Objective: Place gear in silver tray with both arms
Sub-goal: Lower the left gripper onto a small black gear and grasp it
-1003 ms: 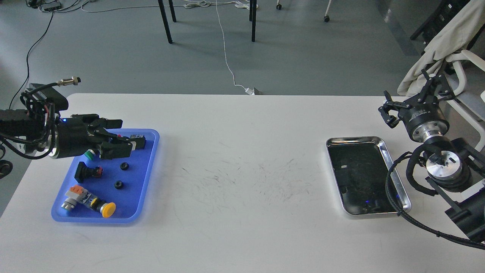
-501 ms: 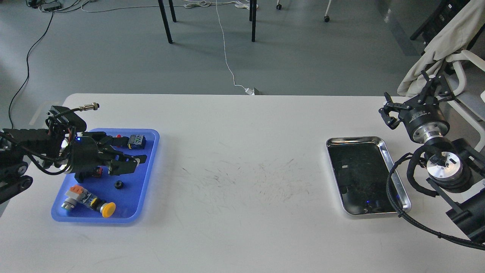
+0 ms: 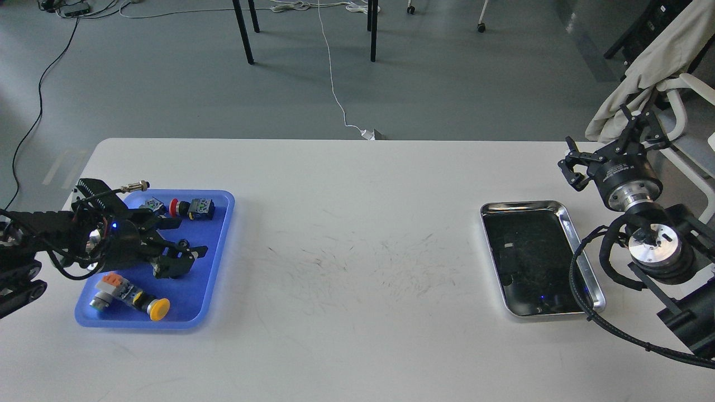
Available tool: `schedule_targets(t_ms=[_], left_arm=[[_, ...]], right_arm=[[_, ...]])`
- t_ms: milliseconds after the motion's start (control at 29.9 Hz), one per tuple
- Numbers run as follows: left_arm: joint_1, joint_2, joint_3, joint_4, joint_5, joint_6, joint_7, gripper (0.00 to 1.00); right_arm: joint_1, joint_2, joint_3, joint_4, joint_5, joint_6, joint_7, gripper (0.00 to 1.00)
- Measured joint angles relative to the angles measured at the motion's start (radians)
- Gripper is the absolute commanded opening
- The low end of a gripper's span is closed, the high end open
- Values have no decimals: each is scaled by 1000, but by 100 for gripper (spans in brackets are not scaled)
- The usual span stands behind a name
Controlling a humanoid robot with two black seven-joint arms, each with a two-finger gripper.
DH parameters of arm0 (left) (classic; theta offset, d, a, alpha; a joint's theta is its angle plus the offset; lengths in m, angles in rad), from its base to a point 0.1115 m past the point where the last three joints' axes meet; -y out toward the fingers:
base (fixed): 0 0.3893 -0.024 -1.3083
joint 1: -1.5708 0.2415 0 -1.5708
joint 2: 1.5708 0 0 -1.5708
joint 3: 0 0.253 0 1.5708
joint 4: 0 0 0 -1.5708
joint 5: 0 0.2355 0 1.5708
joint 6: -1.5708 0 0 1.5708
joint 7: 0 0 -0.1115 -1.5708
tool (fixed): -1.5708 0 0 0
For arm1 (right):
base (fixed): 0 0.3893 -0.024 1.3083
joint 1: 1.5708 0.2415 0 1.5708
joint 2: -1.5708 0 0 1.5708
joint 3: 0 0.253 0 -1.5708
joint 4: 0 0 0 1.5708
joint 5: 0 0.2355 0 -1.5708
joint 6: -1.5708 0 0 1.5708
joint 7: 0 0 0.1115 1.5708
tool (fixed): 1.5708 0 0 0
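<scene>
Lying well apart, silver tray [image 3: 584, 262], left pincer [image 3: 180, 254]

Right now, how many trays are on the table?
2: a blue tray at the left, holding small parts, and a silver tray at the right.

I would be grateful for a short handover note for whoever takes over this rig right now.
Left pincer: open, low inside the blue plastic tray, over the spot where the small parts lie; no grasp visible.
Right pincer: held above the table beyond the far right corner of the shiny rectangular silver tray, holding nothing; it is open.
Done: nothing, silver tray holds no parts.
Left: grasp a gear, carry it across to the silver tray, probably handing it to the right arm.
</scene>
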State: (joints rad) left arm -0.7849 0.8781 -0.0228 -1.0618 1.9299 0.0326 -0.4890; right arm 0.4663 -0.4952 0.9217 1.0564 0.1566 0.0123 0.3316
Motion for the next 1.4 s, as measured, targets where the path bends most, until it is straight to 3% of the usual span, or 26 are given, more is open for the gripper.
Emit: schedule_targets(t_ms=[501, 903, 1203, 1404], left_arm=[[-7, -43, 12, 77, 22, 34, 0, 87], [-9, -143, 13, 272, 11, 57, 0, 86], [2, -139, 13, 246, 10, 56, 0, 86], [4, -133, 20, 235, 11, 55, 0, 78]], right_arm=[[0, -1, -7, 0, -1, 0, 0, 99], [0, -5, -13, 1, 0, 0, 0, 99], [0, -3, -15, -2, -1, 0, 0, 99], [0, 2, -24, -3, -26, 0, 0, 99]])
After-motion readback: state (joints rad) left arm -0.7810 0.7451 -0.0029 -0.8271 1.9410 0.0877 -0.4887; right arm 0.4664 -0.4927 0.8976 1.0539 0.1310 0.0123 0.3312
